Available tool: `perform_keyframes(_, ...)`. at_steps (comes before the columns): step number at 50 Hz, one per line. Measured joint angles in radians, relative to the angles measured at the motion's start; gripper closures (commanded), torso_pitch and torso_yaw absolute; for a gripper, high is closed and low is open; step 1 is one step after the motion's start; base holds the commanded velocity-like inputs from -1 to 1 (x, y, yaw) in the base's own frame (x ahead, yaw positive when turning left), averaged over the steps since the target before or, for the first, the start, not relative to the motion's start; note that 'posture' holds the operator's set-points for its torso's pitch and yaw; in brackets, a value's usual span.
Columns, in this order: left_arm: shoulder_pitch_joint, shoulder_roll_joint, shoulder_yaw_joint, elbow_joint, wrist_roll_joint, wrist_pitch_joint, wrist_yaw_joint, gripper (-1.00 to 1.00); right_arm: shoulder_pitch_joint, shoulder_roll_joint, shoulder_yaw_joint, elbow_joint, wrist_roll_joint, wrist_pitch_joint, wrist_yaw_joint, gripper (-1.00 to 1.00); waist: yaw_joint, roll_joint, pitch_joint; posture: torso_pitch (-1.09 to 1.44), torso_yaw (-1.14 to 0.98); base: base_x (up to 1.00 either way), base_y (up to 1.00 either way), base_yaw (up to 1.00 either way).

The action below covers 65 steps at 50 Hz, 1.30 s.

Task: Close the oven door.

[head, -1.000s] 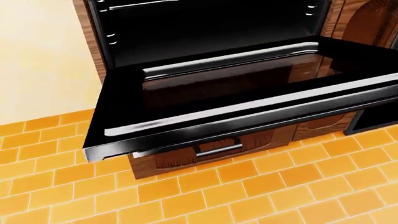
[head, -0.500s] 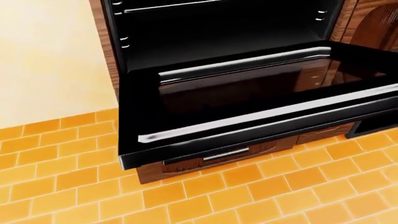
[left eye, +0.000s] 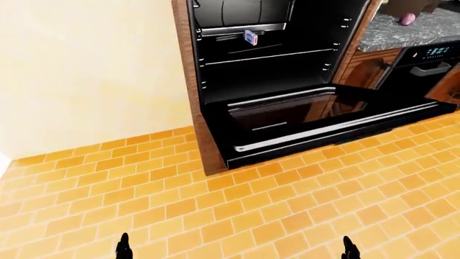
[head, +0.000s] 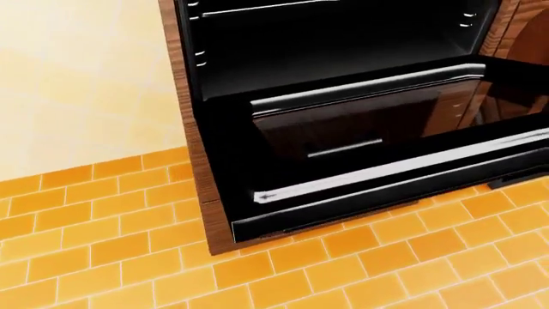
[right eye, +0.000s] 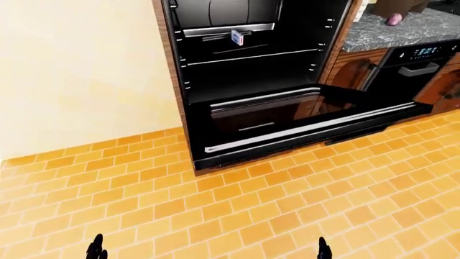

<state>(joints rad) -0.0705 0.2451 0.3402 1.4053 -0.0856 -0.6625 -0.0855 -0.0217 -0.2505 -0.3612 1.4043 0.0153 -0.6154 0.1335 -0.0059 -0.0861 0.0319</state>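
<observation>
The glossy black oven door with a glass pane and a long silver handle [left eye: 316, 121] lies fully open, folded down flat and sticking out low over the orange brick-patterned tile floor [left eye: 215, 210], in the upper middle of the left-eye view. Above it gapes the dark oven cavity with thin wire racks [left eye: 269, 56], set in a tall wood-grained brown cabinet [left eye: 188, 86] that stands against a plain cream wall [left eye: 86, 70]. A small pale blue-and-pink tag-like object [left eye: 251, 36] sits on an upper shelf inside the cavity; what it is cannot be told. To the right of the cabinet runs a speckled grey stone countertop [left eye: 403, 33] bearing a small pink rounded object [left eye: 407, 19], with a second black appliance with a lit display and a bar handle [left eye: 430, 62] below it. At the bottom edge, only the dark tips of the left hand [left eye: 123, 248] and the right hand [left eye: 350, 249] show, well apart from the door; whether their fingers are spread or closed cannot be told.
</observation>
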Motion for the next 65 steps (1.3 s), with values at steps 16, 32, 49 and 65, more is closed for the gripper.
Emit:
perform_keyframes(16, -0.007, 0.004, 0.004, -0.002, -0.001, 0.003, 0.000, -1.00, -0.005, 0.012, 0.004, 0.002, 0.002, 0.006, 0.002, -1.00, 0.008, 0.148, -0.002, 0.00, 0.00, 0.00, 0.28, 0.00)
perform_keyframes(32, -0.002, -0.021, -0.007, 0.003, 0.005, 0.004, -0.004, -1.00, 0.002, -0.010, -0.004, -0.001, 0.002, 0.006, -0.003, -1.00, -0.014, 0.024, 0.002, 0.00, 0.00, 0.00, 0.27, 0.00)
perform_keyframes(49, 0.002, -0.007, -0.002, 0.001, 0.000, 0.000, 0.000, -1.00, 0.008, 0.004, 0.007, 0.008, -0.020, -0.013, -0.011, -1.00, -0.007, 0.073, 0.010, 0.00, 0.00, 0.00, 0.06, 0.00)
perform_keyframes(65, -0.003, -0.007, -0.004, -0.003, 0.003, -0.002, -0.001, -1.00, 0.021, -0.009, 0.032, 0.004, -0.204, -0.131, -0.188, -1.00, 0.005, 0.073, -0.013, 0.00, 0.00, 0.00, 0.00, 0.00)
